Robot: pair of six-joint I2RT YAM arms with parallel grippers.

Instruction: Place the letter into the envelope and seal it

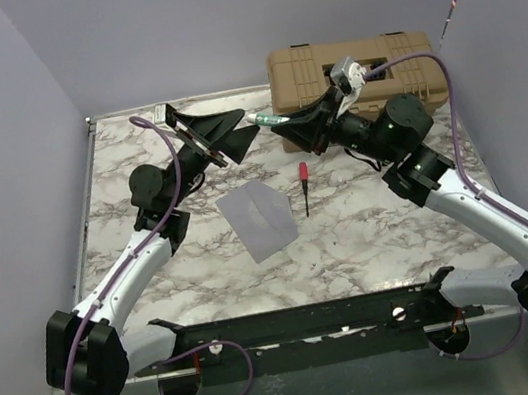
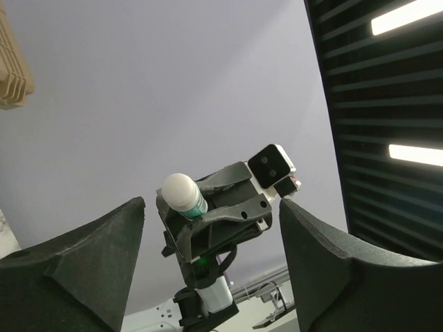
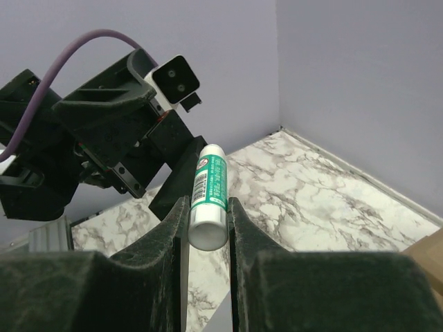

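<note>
right gripper (image 3: 208, 207): clamped on glue stick (image 3: 210, 187), presented leftward
left gripper (image 2: 211, 207): wide, facing glue stick, likely to uncap
envelope (image 1: 262, 216): flat, awaiting glue

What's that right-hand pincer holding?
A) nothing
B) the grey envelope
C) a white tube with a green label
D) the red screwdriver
C: the right wrist view shows the white-and-green tube clamped in the right pincer, while the red screwdriver and grey envelope lie on the table.
</note>
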